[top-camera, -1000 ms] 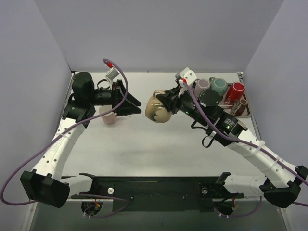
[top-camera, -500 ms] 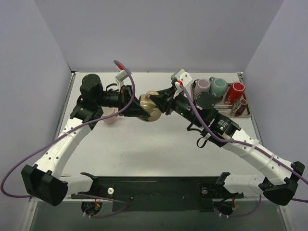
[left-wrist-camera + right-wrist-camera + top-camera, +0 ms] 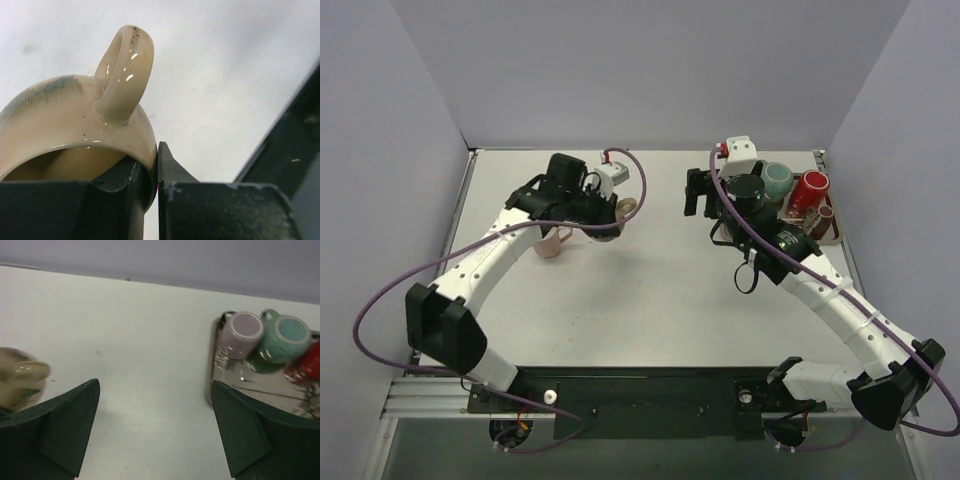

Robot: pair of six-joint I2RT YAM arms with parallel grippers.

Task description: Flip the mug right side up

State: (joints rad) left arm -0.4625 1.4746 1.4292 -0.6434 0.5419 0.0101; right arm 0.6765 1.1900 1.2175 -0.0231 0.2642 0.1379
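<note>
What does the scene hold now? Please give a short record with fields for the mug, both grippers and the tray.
mug: beige mug, rim wall pinched between the left fingers
left gripper: shut on the beige mug
right gripper: open, holding nothing
tray: holds lilac mug, teal mug, red mug
loose item: small pink cup on the table
</note>
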